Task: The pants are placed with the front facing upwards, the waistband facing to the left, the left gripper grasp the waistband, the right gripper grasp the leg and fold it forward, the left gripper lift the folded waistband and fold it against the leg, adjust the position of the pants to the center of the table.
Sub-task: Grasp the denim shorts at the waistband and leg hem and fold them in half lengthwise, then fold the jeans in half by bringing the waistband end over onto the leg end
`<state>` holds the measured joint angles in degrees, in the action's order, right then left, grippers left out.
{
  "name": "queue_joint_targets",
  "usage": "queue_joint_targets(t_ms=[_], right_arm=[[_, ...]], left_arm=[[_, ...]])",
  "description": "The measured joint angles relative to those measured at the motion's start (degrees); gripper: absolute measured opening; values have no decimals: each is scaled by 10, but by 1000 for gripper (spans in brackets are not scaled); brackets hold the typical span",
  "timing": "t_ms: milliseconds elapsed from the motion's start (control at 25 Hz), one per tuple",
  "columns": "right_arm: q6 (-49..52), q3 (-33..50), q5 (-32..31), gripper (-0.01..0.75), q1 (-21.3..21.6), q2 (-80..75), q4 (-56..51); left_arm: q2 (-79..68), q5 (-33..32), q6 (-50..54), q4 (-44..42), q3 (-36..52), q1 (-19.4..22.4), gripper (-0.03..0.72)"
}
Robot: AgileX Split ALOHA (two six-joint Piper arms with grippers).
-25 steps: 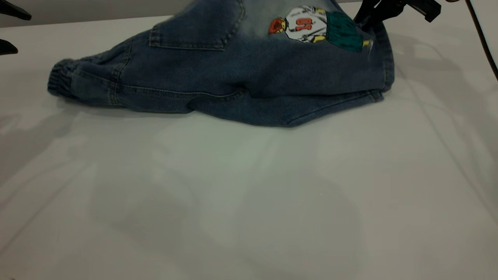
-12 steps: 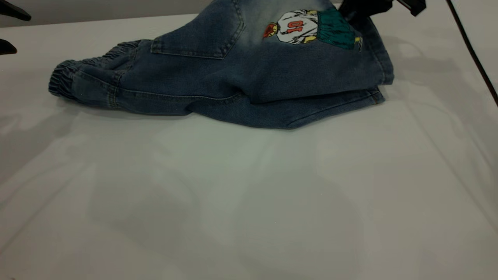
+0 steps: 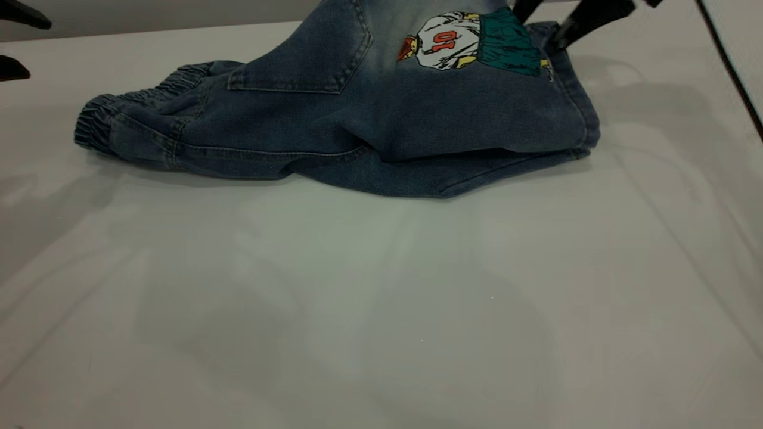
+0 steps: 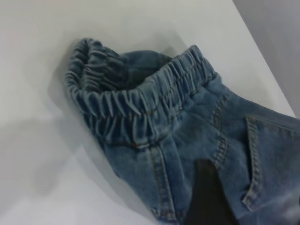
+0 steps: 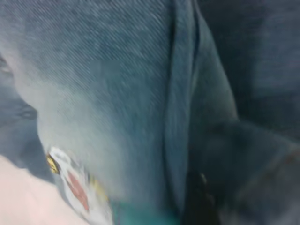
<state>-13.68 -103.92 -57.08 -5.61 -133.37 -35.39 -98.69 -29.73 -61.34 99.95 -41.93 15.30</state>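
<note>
From my seat at the controls the exterior cam mostly gives me bare table (image 3: 381,310) up close, then the pants (image 3: 357,125) lying across the far half, waistband (image 3: 95,122) pointing to the left side. The top leg (image 3: 477,101) is flipped over the other one so the cartoon player print (image 3: 471,44) and the patch pocket (image 3: 310,53) face up. What that view can't show, the left wrist cam does: the ruched waistband (image 4: 136,101) is gaping open in a loop, flat on the table, and only a dark wedge of a finger (image 4: 206,197) sits over the denim near the pocket seam. The left gripper (image 3: 12,42) itself hangs over the pants at the waistband end, fingers spread with nothing between them. Furthest back, the right gripper (image 3: 554,24) has its fingers open near the leg's hem, letting go of it; its wrist cam is just a wall of denim (image 5: 140,93) and a bit of the print.
</note>
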Motion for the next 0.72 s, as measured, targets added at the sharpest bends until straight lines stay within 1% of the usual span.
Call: queue_joint_targets(t_ms=[200,400,560,720], right_arm=[[-4,-13,31,428,5,30,1],[-5,-39,3,431,-3,57,-13],[-7,-40,-45,431,-30,54,-17],[-18,-40,-46,431,-72,54,-23]], left_arm=[[0,0,0,0,0,0,412],[0,-1,-4,0,0,0,412],[0,-1,-42,0,0,0,412],[0,23,-40,-50,0,0,412]])
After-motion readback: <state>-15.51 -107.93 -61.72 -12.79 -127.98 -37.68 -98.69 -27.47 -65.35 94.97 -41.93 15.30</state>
